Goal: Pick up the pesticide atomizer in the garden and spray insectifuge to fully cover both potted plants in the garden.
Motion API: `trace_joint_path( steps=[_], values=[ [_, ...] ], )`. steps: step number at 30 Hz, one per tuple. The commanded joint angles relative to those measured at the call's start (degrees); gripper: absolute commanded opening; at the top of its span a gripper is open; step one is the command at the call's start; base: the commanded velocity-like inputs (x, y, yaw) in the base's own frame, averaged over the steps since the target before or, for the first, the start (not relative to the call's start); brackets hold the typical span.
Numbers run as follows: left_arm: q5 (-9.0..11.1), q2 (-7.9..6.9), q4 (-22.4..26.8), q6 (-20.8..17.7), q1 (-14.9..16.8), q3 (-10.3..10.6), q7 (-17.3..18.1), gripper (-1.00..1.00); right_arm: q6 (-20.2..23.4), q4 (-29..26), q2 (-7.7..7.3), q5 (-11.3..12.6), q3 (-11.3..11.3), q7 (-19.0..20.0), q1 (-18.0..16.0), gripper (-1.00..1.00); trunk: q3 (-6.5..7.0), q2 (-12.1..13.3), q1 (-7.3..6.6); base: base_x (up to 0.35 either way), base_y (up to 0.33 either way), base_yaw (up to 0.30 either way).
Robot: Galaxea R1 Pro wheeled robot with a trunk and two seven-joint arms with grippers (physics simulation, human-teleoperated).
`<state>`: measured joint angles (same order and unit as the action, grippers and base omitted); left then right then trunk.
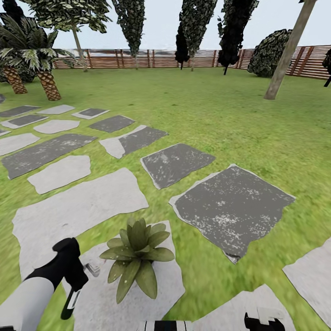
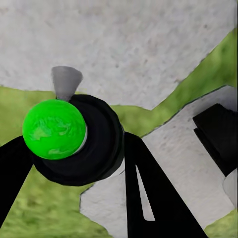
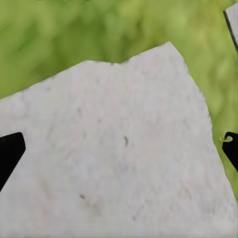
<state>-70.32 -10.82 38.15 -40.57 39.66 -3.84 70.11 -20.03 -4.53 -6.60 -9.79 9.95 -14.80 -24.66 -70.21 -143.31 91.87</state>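
One potted plant (image 1: 136, 255) sits on the pale stepping stone (image 1: 151, 294) right below you, and your left tool (image 1: 73, 299) hangs just beside it, on its left. In the left wrist view the fingers (image 2: 163, 198) stand on either side of a dark round bottle with a bright green top (image 2: 54, 129), which I take to be the pesticide atomizer (image 2: 89, 144); they seem closed around it, though the contact itself is hidden. You look almost straight down the bottle's long axis, so it stands roughly upright, and its pale grey nozzle (image 2: 65, 82) points sideways over the stone.

Whether that nozzle faces the plant is not clear from these views, so the likeliest failure is spray landing on stone and grass instead of leaves. Check the aim before triggering. Leaf tips near the arm could also be brushed if you swing across.

Your right tool (image 3: 119, 148) has its fingertips wide apart with nothing between them, above another pale slab (image 3: 114, 163).
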Motion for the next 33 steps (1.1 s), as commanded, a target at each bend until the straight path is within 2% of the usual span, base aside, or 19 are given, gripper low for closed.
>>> trace_joint_path(
  steps=[1, 6, 15, 24, 33],
  values=[
    [-0.37, 0.23, 0.17, -0.49, 0.0, -0.35, 0.52, -1.0, -0.18, 0.07, 0.01, -0.61, 0.46, -0.14, -0.04, 1.0, -0.05, -0.02, -0.01, 0.0, 0.0, 0.0],
    [0.63, 0.42, 0.42, -0.56, -0.02, -0.56, 0.57, -1.0, -0.18, 0.07, 0.0, -0.58, 0.49, -0.29, -0.04, 1.0, -0.05, -0.02, -0.01, -0.016, 0.111, 0.0],
    [0.73, 0.5, 0.43, -0.59, -0.02, -0.65, 0.55, -1.0, -0.18, 0.05, 0.0, -0.61, 0.47, -0.32, -0.04, 1.0, -0.05, -0.02, -0.01, 0.127, 0.274, 0.0],
    [0.72, 1.5, 0.52, -0.65, 0.52, -0.32, 0.47, -1.0, -0.15, 0.04, 0.15, -0.58, 0.42, -0.24, -0.04, 1.0, -0.05, -0.02, -0.01, 0.024, 0.027, -0.009],
    [0.68, 1.36, 0.86, -0.6, 0.67, -0.24, 0.41, -1.0, -0.17, 0.07, 0.26, -0.66, 0.42, -0.23, -0.04, 1.0, -0.05, -0.02, -0.01, 0.0, 0.0, -0.185]
  ],
)
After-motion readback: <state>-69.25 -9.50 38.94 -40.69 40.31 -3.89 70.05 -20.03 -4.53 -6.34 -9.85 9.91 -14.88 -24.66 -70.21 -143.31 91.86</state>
